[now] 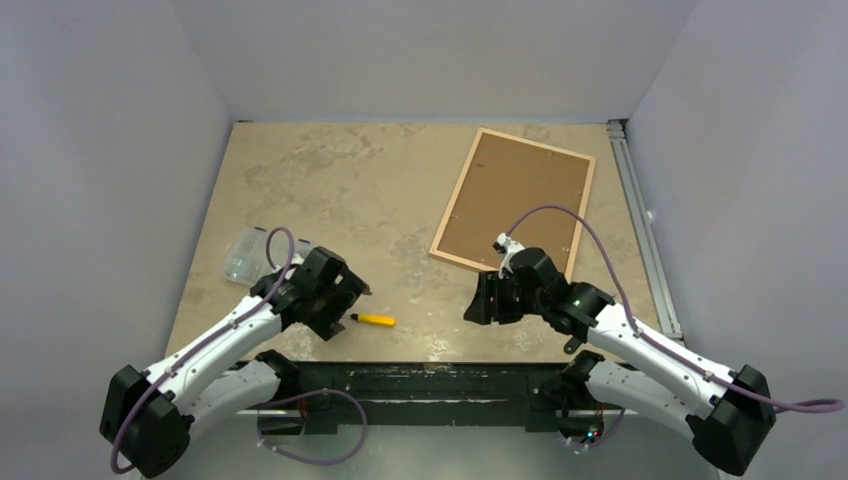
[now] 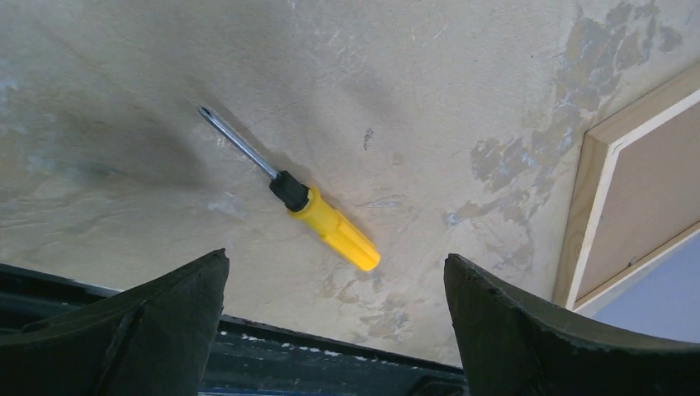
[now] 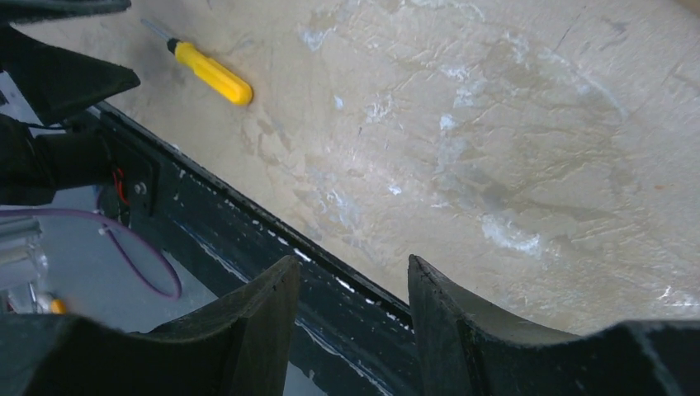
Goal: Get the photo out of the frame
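Left gripper (image 2: pixel 336 257): fingers (image 2: pixel 165 313) spread wide, nothing between them, released. It hangs above the table (image 1: pixel 350 180) near the front edge, not touching anything.

Yellow-handled Phillips screwdriver (image 2: pixel 290 194) lies flat on the table just ahead of that gripper, clear of both fingers. Tip points away from the frame, handle end toward it. In the top view it sits just right of the left gripper, close to the black front rail (image 3: pixel 248 223).

Right gripper (image 3: pixel 353 268): fingers (image 3: pixel 248 330) partly apart with a clear gap, nothing held. It hovers over the front part of the table, aimed toward the rail and the left arm. Its wrist camera shows the screwdriver at upper left and a purple cable (image 3: pixel 140 256) below the table edge.

The frame (image 2: pixel 584 214) lies flat at the far right of the table, turned at an angle, back side up. The brown backing board (image 1: pixel 520 195) fills it and is still seated. In the top view the right arm's wrist overlaps the frame's near corner; can't tell if it touches. Neither gripper is on the frame.

The photo isn't visible in any view; only the board shows inside the frame.

Clear plastic item (image 1: pixel 245 255) sits on the table's left side, just beyond the left arm, well apart from the frame.
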Controlling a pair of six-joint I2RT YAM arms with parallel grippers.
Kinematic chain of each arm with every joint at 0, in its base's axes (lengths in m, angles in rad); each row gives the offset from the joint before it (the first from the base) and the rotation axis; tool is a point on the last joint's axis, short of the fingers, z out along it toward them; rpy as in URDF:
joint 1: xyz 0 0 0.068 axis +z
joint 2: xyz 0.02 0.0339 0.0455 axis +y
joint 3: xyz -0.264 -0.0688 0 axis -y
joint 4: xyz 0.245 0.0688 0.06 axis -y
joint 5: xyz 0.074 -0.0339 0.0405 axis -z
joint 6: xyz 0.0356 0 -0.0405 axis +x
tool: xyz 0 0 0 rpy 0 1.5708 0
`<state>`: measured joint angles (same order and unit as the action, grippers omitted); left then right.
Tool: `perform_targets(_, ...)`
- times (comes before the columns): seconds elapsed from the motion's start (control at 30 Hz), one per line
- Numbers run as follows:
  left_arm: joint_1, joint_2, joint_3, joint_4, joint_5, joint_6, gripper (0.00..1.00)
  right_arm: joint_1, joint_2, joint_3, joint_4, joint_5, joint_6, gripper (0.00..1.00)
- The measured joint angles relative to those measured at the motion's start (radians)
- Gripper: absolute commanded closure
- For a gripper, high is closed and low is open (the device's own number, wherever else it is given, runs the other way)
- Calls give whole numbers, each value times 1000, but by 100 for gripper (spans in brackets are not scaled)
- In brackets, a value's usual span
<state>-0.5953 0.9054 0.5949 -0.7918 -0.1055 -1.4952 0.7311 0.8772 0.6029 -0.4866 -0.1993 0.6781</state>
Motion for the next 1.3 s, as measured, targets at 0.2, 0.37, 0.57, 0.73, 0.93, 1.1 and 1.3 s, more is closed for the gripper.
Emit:
perform_targets(0.2,25,160,7,52,96,-106,14,84,-23,-59,18,48,30,52)
perform_targets(0.37,32,263,7,76,150,-179,28,112,-94,-86,14,115,63,52)
perform_targets(0.57,34,340,8,79,135,-231,42,138,-140,-87,-22,178,72,51)
perform_targets(0.73,38,409,40,61,161,-259,68,138,-135,-82,-53,195,66,50)
perform_targets(0.93,37,419,47,56,151,-248,100,139,-97,-48,-69,201,43,49)
perform_targets(1.1,8,415,60,93,120,-129,100,139,-29,-45,-29,167,20,48)
perform_targets(1.3,-57,414,152,257,239,106,100,143,9,-71,129,121,19,49)
